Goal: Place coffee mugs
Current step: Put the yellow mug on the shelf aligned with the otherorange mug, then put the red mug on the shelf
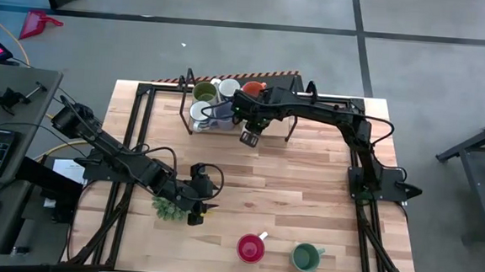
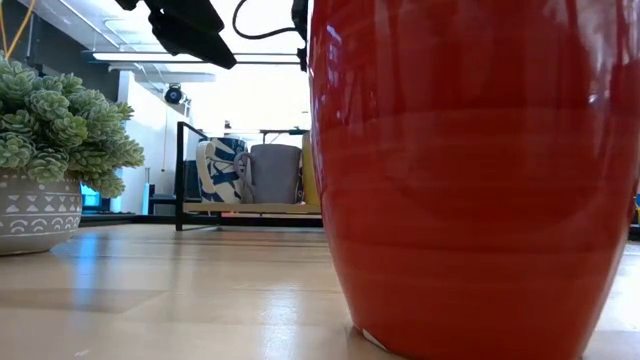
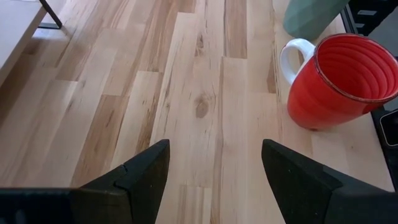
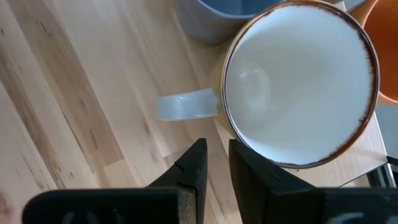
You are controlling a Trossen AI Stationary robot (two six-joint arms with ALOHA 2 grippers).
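Fingers nearly closed and empty on the right gripper (image 4: 214, 163), poised above a cream mug (image 4: 298, 81) at the rack (image 1: 186, 89).
The left gripper (image 3: 214, 171), fingers spread wide and holding nothing, hovers over bare counter (image 1: 307, 190) beside the plant (image 1: 167, 206). A red mug (image 1: 251, 248) and a green mug (image 1: 305, 257) still stand at the counter's near edge. Several mugs are clustered in the rack at the far edge, so most of the placing looks done.

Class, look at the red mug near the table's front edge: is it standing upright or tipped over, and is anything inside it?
Upright and empty. The red mug shows its round open mouth from above, and the left wrist view shows its bare ribbed inside on the table.
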